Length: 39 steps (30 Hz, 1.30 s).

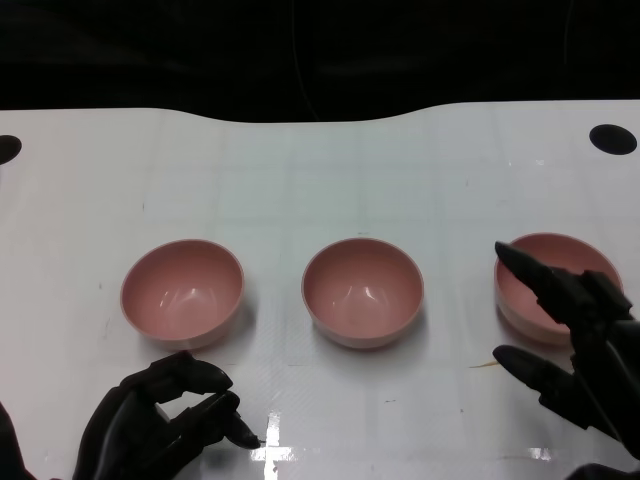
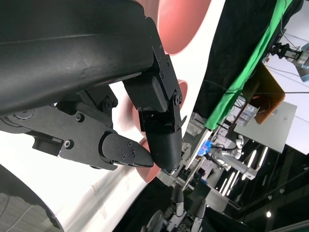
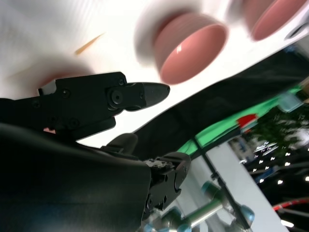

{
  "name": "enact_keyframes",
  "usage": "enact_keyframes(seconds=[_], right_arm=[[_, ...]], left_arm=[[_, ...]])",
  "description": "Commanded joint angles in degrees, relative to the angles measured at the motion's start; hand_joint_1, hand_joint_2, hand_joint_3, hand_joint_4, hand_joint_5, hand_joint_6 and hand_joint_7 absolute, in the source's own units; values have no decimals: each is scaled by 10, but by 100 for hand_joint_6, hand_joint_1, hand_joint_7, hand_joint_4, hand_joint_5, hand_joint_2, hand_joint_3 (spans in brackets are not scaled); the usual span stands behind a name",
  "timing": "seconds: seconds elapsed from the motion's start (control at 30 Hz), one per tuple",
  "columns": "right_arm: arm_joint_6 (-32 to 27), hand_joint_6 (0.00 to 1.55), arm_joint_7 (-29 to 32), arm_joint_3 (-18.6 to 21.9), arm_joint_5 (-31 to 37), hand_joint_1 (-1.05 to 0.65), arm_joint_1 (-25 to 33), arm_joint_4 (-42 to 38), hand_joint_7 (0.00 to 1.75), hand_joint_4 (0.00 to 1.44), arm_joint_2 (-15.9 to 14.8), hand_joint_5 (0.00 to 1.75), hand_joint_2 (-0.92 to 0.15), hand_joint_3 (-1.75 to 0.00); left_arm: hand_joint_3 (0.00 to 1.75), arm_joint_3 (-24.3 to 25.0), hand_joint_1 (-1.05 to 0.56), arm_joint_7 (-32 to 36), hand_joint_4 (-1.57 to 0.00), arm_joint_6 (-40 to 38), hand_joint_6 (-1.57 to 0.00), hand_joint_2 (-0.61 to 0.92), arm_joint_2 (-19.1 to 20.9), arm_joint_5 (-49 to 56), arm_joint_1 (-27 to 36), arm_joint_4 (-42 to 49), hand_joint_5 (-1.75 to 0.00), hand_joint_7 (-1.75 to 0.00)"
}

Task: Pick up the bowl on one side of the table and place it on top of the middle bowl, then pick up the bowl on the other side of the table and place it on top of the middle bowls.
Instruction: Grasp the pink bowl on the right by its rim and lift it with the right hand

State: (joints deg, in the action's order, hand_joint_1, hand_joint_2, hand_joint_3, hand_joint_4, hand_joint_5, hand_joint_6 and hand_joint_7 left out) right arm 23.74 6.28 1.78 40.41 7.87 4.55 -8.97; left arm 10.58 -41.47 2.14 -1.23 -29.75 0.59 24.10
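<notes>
Three pink bowls stand in a row on the white table point(image 1: 320, 180): the left bowl point(image 1: 183, 292), the middle bowl point(image 1: 362, 290) and the right bowl point(image 1: 560, 265). My right hand point(image 1: 575, 340) is spread at the right bowl, with one finger point(image 1: 520, 262) over its near rim and the thumb point(image 1: 520, 362) on the table side in front of it; the bowl rests on the table. In front of the left bowl lies my left hand point(image 1: 165, 420), apart from it, fingers curled in on nothing. The right wrist view shows the middle bowl point(image 3: 193, 46) beyond a fingertip point(image 3: 149, 93).
Black round holes sit in the table's far right corner point(image 1: 612, 138) and far left edge point(image 1: 5, 148). The table's far edge point(image 1: 320, 112) meets a dark background. A small yellowish mark point(image 1: 485, 365) lies near my right thumb. The left wrist view shows a pink bowl point(image 2: 183, 19) past the curled fingers point(image 2: 161, 140).
</notes>
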Motion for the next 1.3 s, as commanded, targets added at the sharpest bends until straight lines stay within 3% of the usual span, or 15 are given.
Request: enact_keyframes(seconds=[0.03,0.37,0.57,0.93,1.3], right_arm=[[-59,14,28,-17,67,-58,-14,20,14,0,-11,57,-90,-2],[-209,21,44,-90,196,-60,-60,-18,12,4,-35,60,-89,0],[-264,27,49,-117,209,-60,-91,-58,11,8,-51,61,-87,0],[-340,34,46,-147,208,-64,-135,-111,3,23,-79,44,-87,-1],[-377,56,-22,-190,184,-59,-183,-177,3,60,-98,15,-87,0]], left_arm=[[5,5,-41,-4,-111,-3,-117,89,5,-4,-2,3,-92,-60],[5,5,-42,-1,-112,-2,-117,90,4,0,4,-8,-91,-59],[5,6,-42,2,-114,-5,-118,90,3,-1,5,-11,-90,-59],[4,7,-42,3,-114,-7,-119,90,2,0,11,-19,-88,-57],[2,6,-43,12,-114,-15,-121,89,2,1,17,-34,-88,-55]])
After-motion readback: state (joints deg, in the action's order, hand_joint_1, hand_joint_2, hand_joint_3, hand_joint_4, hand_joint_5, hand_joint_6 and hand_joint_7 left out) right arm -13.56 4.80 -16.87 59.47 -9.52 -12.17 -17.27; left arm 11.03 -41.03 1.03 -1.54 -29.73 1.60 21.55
